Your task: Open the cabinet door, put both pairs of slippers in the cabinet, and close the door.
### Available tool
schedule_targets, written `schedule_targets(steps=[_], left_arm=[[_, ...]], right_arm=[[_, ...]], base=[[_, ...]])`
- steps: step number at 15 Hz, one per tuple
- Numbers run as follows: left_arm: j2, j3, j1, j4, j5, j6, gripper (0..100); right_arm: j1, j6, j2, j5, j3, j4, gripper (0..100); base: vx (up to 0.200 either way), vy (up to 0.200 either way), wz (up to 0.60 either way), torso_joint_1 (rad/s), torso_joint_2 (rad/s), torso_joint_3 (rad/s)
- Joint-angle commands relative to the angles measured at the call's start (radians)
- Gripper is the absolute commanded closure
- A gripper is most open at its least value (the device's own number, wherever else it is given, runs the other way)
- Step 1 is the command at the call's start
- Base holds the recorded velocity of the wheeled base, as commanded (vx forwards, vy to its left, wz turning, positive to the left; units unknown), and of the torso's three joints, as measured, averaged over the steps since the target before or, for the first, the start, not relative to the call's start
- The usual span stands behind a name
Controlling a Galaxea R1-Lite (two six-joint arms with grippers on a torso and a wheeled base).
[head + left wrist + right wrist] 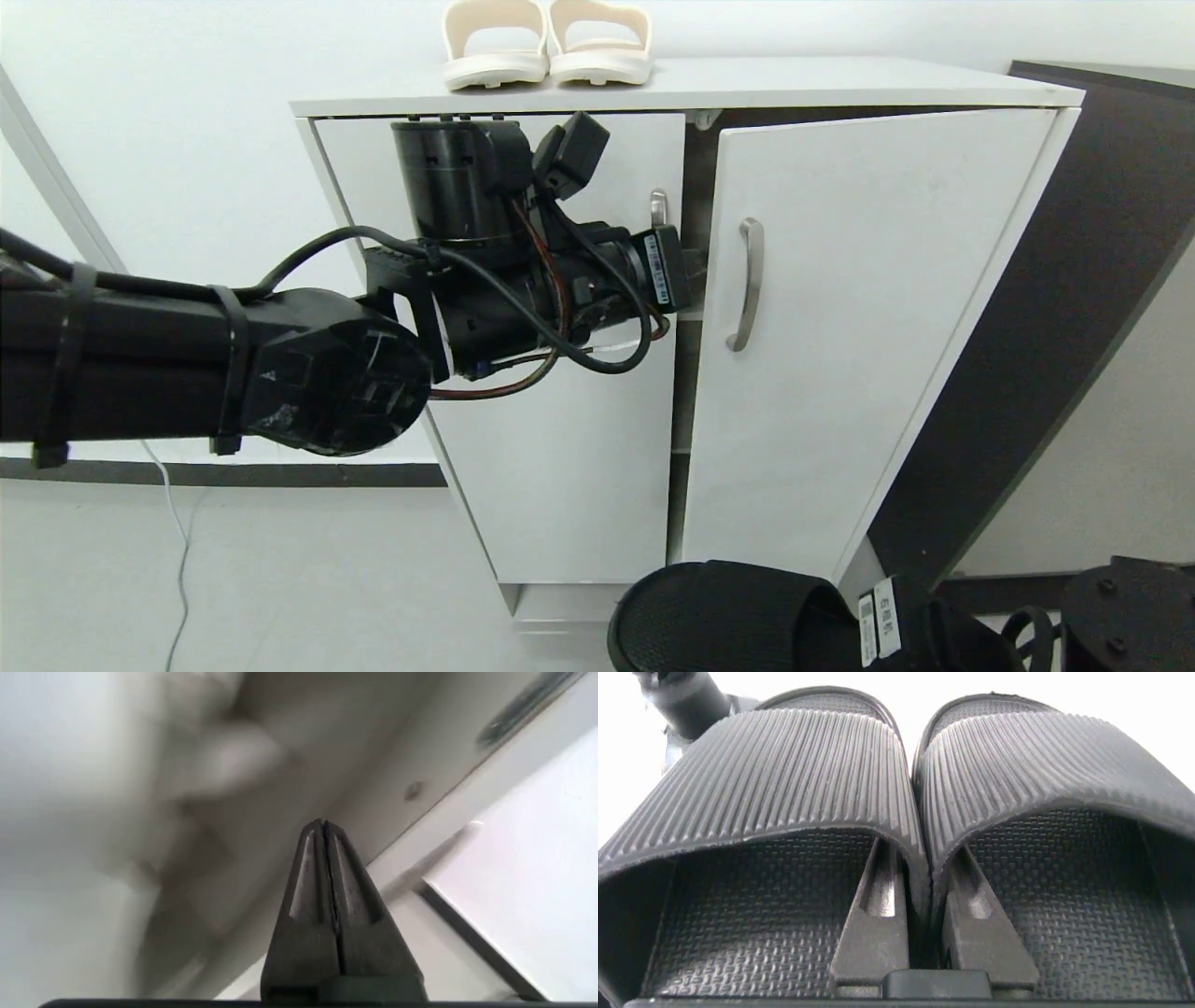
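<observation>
White room, white cabinet [840, 89] ahead; nearest, low right, the right gripper [920, 849] pinches the black slippers [803, 765] by their touching inner edges; farther, the left gripper [324, 831], fingers together, sits at the gap between the doors [868, 327]; cream slippers [546, 42] lie on top.

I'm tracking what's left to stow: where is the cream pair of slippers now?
In the head view, the cream slippers sit side by side on top of the white cabinet, toward its left end, above the left door.
</observation>
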Motion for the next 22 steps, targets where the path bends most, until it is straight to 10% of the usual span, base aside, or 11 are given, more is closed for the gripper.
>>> schedule_targets(steps=[1,5,16,18,22], left_arm=[[-0.017,0.024,-0.068,-0.004,-0.001,-0.001,100],[-0.023,0.047,-0.132,-0.075,0.002,0.000,100],[-0.304,0.262,0.001,-0.045,0.068,0.012,100],[-0.548,0.341,0.082,0.149,0.112,0.074,100],[-0.893,0.423,0.118,0.502,0.411,0.167,100]], right_arm=[[0.016,0.000,0.002,0.001,0.010,-0.001,100],[0.031,0.000,0.001,-0.002,0.016,-0.002,100],[-0.062,0.012,0.019,-0.082,-0.022,-0.002,100],[-0.110,0.047,0.093,-0.323,-0.084,-0.002,100],[-0.183,0.147,0.282,-0.613,-0.279,-0.001,100]], base=[[-0.200,0.000,0.00,-0.002,0.00,-0.007],[-0.150,0.000,0.00,0.003,0.00,0.002],[0.000,0.000,0.00,0.000,0.00,0.000],[0.000,0.000,0.00,0.000,0.00,0.000],[0.000,0.000,0.00,0.000,0.00,0.000]])
